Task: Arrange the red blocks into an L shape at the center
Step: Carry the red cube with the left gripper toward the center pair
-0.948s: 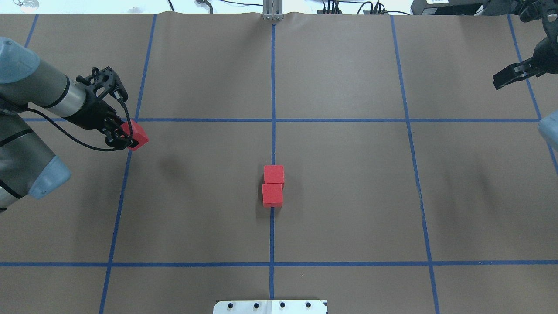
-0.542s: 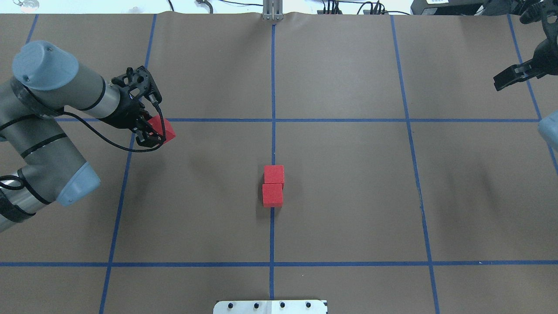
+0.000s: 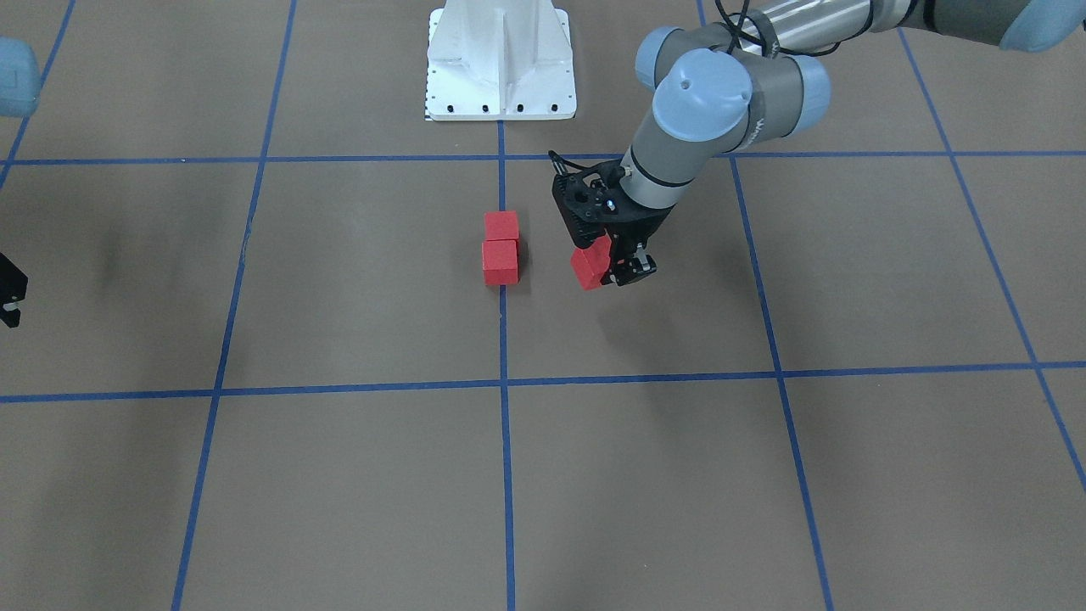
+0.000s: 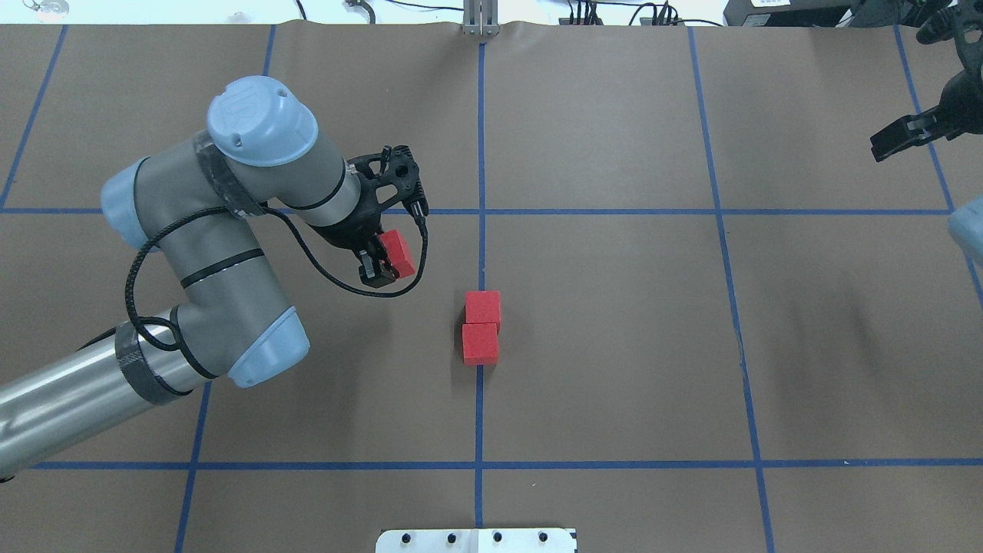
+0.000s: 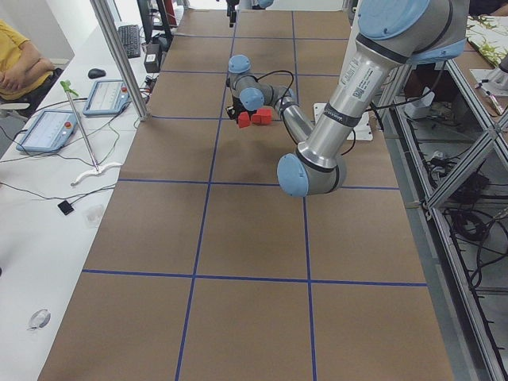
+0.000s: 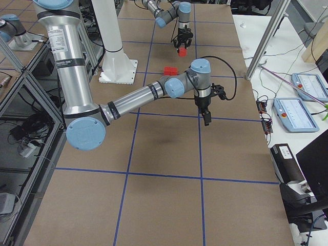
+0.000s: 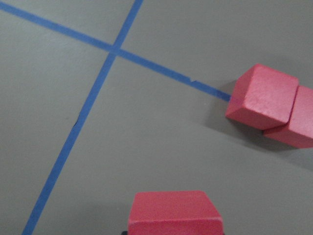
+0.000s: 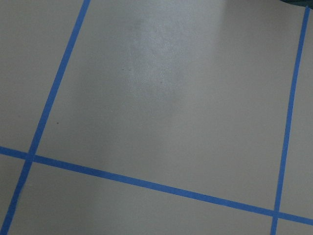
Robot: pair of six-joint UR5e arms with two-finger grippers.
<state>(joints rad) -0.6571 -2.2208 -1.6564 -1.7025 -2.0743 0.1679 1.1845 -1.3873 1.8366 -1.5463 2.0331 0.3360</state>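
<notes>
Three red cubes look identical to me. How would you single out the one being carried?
Find the big grey-and-blue left arm reaching over the brown table and follow it to its black gripper. The red block pinched there is yours: it hangs tilted and alone, while the other two blocks sit touching on the centre line.

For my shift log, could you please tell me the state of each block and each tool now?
Two red blocks: at rest, touching, on the center line.
Held red block: gripped, tilted, apart from the pair.
Left tool: shut on the held red block.
Right tool: empty; opening unclear.
</notes>
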